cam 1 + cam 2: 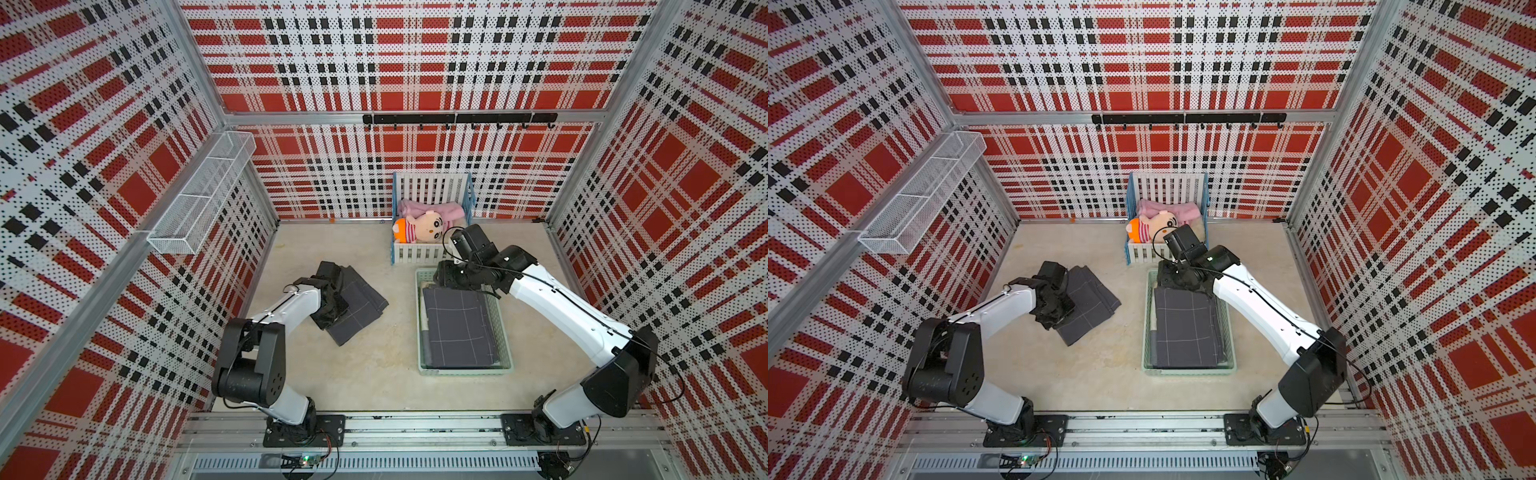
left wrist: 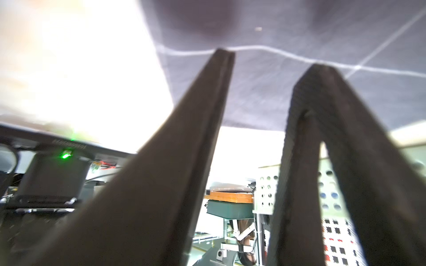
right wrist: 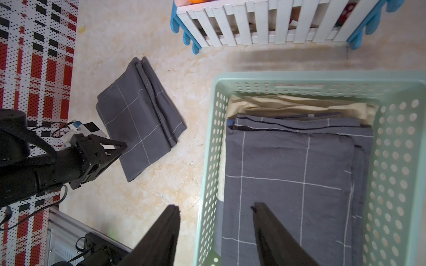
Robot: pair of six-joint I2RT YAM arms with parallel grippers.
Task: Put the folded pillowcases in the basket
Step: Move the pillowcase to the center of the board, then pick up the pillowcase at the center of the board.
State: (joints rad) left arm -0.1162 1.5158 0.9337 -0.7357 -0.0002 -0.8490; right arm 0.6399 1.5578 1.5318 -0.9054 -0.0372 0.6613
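Observation:
The folded pillowcase (image 1: 361,299) (image 1: 1092,303) (image 3: 138,119), dark grey with thin white check lines, lies flat on the table left of centre. My left gripper (image 1: 338,309) (image 1: 1065,309) (image 2: 272,59) is at its near-left edge. Its fingers are apart and the tips sit against the cloth (image 2: 265,92), with nothing pinched between them. The pale mint-green basket (image 1: 465,371) (image 1: 1190,371) (image 3: 299,78) stands to the right and holds a similar folded grey cloth (image 1: 459,328). My right gripper (image 1: 439,277) (image 1: 1163,278) (image 3: 215,206) hovers open over the basket's far-left wall.
A white-slatted, blue-framed toy crib (image 1: 432,249) with a doll (image 1: 419,228) stands just behind the basket. A white wire rack (image 1: 203,195) hangs on the left wall and a black hook rail (image 1: 457,118) on the back wall. Beige cloth (image 3: 299,103) lies under the basket's grey one.

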